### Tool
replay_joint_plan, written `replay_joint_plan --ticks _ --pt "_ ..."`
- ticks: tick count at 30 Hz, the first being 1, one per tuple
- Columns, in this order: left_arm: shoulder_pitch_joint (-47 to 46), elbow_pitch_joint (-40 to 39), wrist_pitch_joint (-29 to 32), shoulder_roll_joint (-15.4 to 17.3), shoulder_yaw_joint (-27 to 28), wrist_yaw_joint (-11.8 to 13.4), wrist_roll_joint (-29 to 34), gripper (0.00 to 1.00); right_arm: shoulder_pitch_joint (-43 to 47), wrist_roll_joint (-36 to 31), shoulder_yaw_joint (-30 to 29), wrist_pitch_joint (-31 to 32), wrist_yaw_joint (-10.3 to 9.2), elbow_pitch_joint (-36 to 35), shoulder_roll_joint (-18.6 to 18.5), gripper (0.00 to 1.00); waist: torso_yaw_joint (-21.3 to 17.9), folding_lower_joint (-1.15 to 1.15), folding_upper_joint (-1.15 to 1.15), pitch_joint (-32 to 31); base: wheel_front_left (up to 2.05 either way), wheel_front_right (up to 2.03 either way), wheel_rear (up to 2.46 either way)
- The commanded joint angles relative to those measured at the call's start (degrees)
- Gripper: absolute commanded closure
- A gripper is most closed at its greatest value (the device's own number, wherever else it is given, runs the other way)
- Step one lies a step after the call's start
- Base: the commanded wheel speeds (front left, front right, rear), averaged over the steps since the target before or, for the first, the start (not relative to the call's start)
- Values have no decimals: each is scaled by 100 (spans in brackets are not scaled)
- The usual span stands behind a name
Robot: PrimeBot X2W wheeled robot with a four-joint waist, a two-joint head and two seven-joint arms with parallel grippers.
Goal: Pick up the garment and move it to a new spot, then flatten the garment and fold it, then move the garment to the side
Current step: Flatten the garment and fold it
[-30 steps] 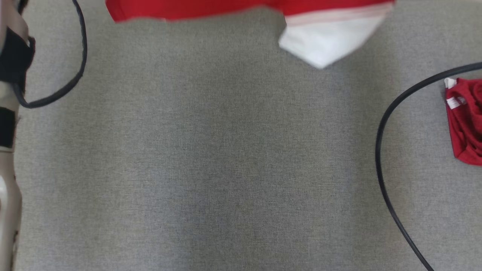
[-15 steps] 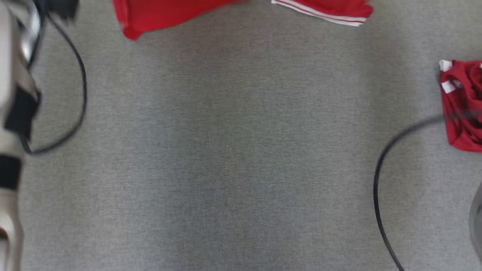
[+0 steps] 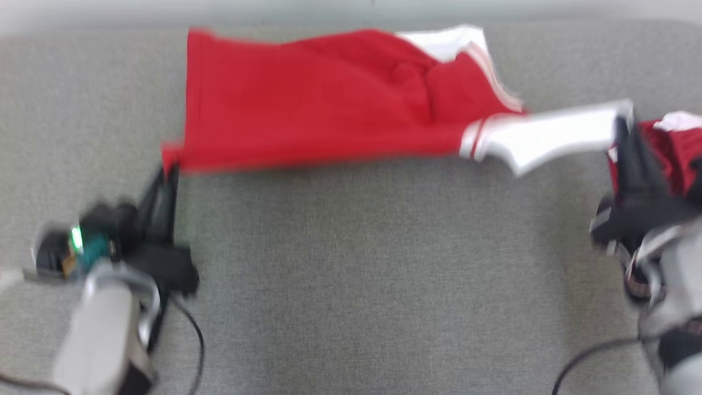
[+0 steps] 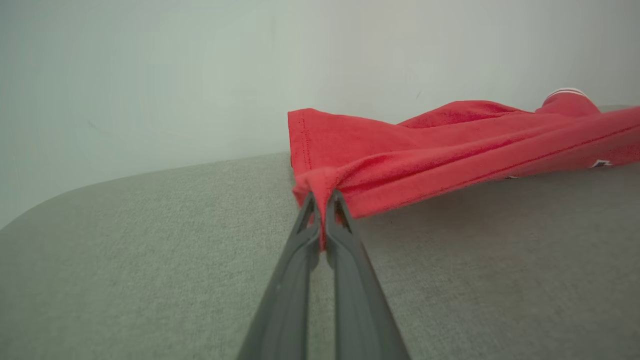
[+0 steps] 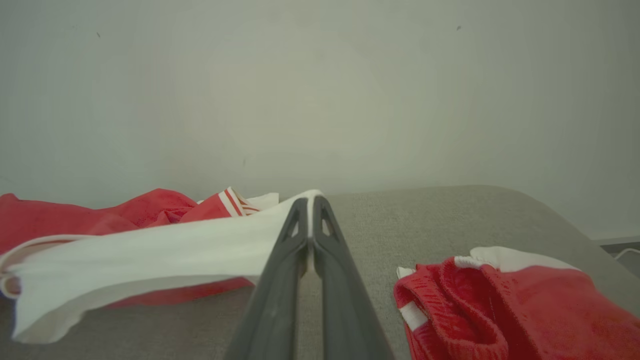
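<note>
The garment [image 3: 323,99] is a red shirt with white, red-striped sleeves, stretched across the far half of the grey table. My left gripper [image 3: 169,170] is shut on its red near-left corner [image 4: 320,182], which bunches between the fingertips. My right gripper [image 3: 622,120] is shut on the end of a white sleeve [image 5: 150,255], pulled out long to the right. The cloth hangs taut between both grippers, its near edge lifted slightly off the surface. The head view is blurred.
A second, crumpled red and white cloth [image 5: 505,305] lies on the table just right of my right gripper, also seen at the head view's right edge [image 3: 680,148]. A pale wall [image 4: 200,75] rises behind the table's far edge. Black cables trail by both arms.
The head view has swung, bringing both grippers and the whole garment into the picture. The garment now lies stretched between the grippers, with the white sleeve drawn out to the right.
</note>
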Motion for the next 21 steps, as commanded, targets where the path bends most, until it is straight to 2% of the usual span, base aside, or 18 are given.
replay_joint_plan --ticks 1,10,15,21 --pt "395 -37 -5 -93 180 63 -56 100 434 141 33 -5 -6 14 -77 100 -30 1 1 -378 0 0 0" --pt "1867 125 -5 -525 537 -5 119 100 2051 681 326 -6 -6 -44 -56 100 -47 1 1 -1105 0 0 0" --pt "2324 246 -5 -615 625 -11 219 100 2659 836 527 -5 -6 -16 -135 100 -67 1 1 -1453 0 0 0" --pt "2956 321 -5 -726 736 28 274 100 3346 942 406 -6 -7 -134 -276 100 -128 1 1 -1810 0 0 0"
